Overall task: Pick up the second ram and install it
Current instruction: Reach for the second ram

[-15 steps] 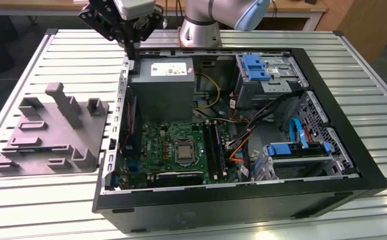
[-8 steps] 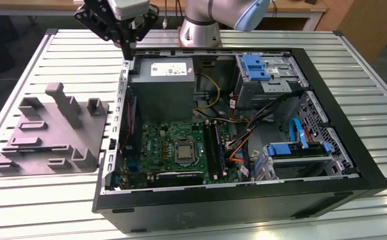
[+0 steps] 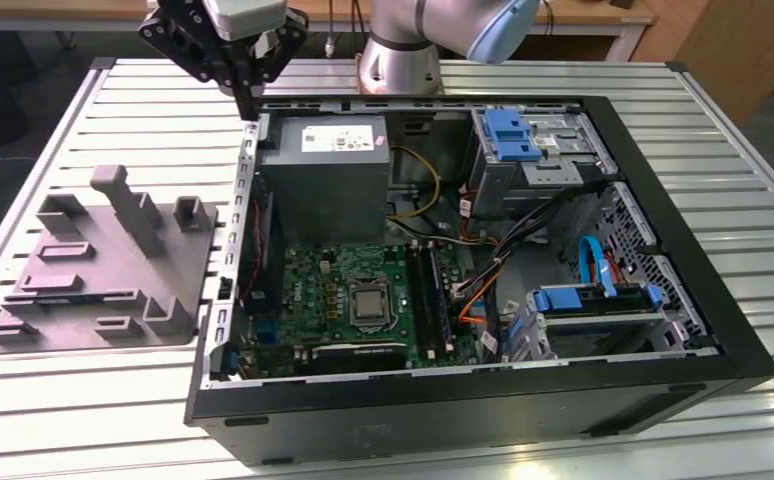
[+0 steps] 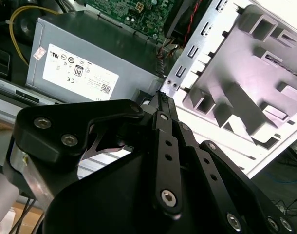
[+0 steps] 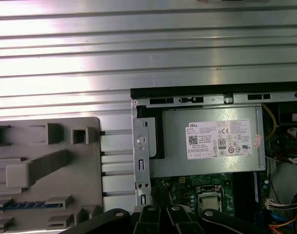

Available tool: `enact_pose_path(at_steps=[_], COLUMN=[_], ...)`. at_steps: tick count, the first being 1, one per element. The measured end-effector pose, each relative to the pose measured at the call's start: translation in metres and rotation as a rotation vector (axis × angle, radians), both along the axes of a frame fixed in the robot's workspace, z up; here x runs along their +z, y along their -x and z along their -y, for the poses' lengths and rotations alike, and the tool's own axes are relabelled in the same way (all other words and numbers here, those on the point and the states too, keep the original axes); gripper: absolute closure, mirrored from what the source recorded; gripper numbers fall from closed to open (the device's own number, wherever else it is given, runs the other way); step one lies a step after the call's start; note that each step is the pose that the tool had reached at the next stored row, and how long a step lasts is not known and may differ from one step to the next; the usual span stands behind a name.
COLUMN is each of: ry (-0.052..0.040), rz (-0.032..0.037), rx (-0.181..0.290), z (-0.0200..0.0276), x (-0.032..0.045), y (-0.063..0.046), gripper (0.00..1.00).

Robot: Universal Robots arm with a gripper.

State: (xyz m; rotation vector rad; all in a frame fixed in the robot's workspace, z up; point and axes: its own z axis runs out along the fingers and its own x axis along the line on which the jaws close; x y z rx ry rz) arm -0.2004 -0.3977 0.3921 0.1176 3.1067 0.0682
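A desktop computer case lies on its side, open, on a slatted metal worktop. In the exterior view, the robot arm reaches in from the far edge, and its black gripper hangs above the case's far corner on the exterior view's left, just over the case wall and beside the grey power supply box with its white label. The jaws are closed, tips drawn together to a narrow point, with nothing held between them; the second wrist view shows the gripper tapering the same way over the metal edge of the case. Inside the case sits a green motherboard with a square processor socket near its middle, and blue drive brackets toward the exterior view's right. Outside the case, on the exterior view's left, a grey moulded parts holder with upright blocks and slots rests on the worktop. In the first wrist view, the second ram appears as a thin blue-green strip lying in a slot of that holder, well apart from the gripper.
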Motion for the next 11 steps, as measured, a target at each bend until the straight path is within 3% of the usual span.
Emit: enact_pose_path(at_steps=[11], ry=[0.0], rz=[0.001], rx=[0.0], z=[-0.0001], x=[-0.0007], y=[0.016], gripper=[0.9])
